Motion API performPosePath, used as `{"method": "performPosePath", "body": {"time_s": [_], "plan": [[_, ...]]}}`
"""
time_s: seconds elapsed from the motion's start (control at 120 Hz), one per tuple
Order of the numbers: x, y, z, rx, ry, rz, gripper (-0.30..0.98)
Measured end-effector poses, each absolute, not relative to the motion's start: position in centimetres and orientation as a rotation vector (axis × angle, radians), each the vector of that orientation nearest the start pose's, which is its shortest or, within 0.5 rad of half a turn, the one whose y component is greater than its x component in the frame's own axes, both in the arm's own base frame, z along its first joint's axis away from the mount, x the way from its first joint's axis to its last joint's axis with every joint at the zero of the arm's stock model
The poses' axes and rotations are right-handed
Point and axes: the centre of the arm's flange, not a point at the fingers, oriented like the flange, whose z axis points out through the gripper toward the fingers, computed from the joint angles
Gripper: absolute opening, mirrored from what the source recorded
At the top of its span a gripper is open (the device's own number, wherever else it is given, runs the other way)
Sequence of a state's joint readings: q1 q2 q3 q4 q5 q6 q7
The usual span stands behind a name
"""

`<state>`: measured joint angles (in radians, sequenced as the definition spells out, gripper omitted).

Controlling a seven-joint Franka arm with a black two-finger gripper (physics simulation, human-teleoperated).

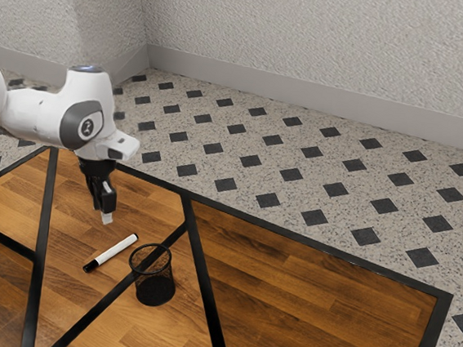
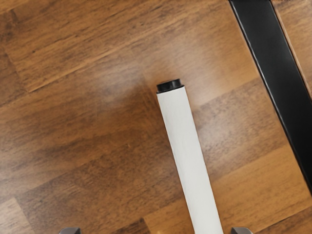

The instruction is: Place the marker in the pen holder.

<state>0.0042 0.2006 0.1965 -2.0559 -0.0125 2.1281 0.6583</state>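
My gripper (image 1: 107,217) points down above the table, a little above the marker in the exterior view. The white marker (image 1: 115,250) lies flat on the wood, its black cap toward the exterior view's lower left. In the wrist view, the tips of my gripper (image 2: 156,231) stand wide apart, open, with the marker (image 2: 187,151) running between their lines, nearer one tip. The pen holder (image 1: 154,281), a black mesh cup, stands upright with its mouth up, beside the marker toward the exterior view's right, not touching it.
The wooden tabletop (image 1: 300,311) is crossed by black strips (image 1: 202,277) and has a black border. One strip passes behind the pen holder. A tiled floor (image 1: 297,176) and a pale wall (image 1: 326,43) lie beyond the table's far edge.
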Motion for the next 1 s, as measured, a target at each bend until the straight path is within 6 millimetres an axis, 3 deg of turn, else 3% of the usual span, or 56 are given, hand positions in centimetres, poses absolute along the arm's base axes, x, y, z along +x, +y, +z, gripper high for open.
{"method": "performPosePath", "body": {"time_s": [0.233,0.475,0.733,1.0], "plan": [[56.1,10.1,30.0,-3.056,0.602,-0.011,0.34],[53.7,7.5,29.2,-3.086,0.527,-0.082,0.33],[54.1,7.9,26.9,-3.125,0.391,-0.072,0.33],[55.0,8.1,25.3,-3.141,0.307,-0.064,0.24]]}}
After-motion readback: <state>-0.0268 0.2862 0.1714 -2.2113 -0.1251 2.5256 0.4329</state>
